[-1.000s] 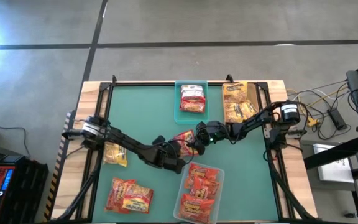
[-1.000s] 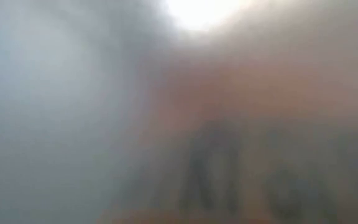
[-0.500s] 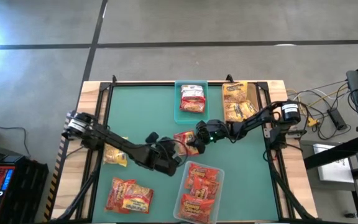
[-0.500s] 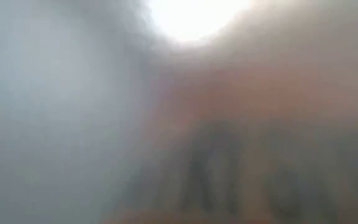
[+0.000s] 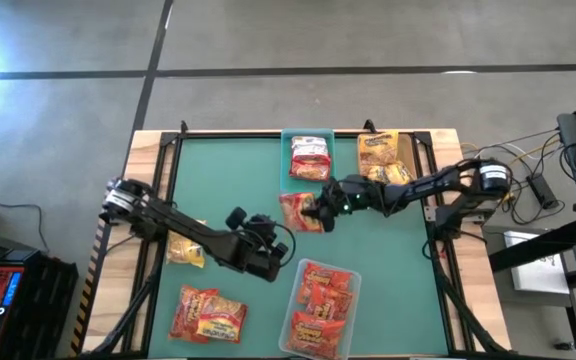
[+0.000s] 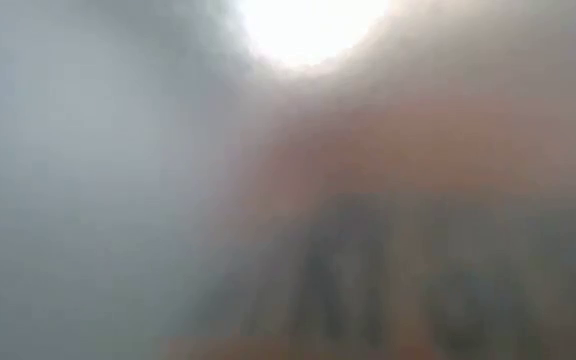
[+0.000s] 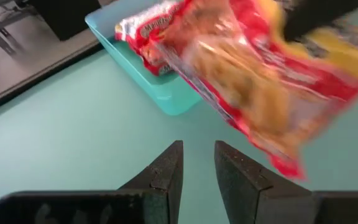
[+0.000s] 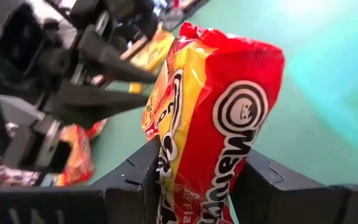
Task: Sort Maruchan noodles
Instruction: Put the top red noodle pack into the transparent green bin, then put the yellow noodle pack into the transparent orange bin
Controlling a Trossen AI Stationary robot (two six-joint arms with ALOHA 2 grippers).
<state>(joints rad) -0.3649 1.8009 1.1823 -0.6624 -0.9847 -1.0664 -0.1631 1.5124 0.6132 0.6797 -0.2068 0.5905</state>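
Note:
My right gripper [image 5: 319, 211] reaches in from the table's right and is shut on a red-and-yellow Maruchan packet [image 5: 296, 212] just near of the teal bin [image 5: 290, 186]. The packet fills the right wrist view [image 8: 219, 124]. My left gripper [image 5: 280, 242] is open by a narrow gap [image 7: 199, 158], holds nothing, and points at that packet [image 7: 253, 81] from the near-left. Red-and-white packets [image 5: 309, 158] lie in the teal bin. The low view shows only blur. My right gripper pinches the packet between its two fingers [image 8: 143, 180], one on each long side [image 8: 166, 155], with the printed face toward the wrist camera. The fingers come from the table's right, roughly level. The packet's free end [image 8: 241, 56] sticks out past the fingertips, lifted clear of the table.
A tan bin [image 5: 405, 150] with yellow packets stands right of the teal one. A clear bin [image 5: 346, 275] of red-orange packets sits at the near edge. Loose packets lie at the near left: a yellow one [image 5: 186, 248] and red-orange ones [image 5: 208, 315].
The left gripper has risen, with only a slight shift across the table. The right gripper, keeping hold of the packet, has carried it a little toward the far edge, closer to the teal bin.

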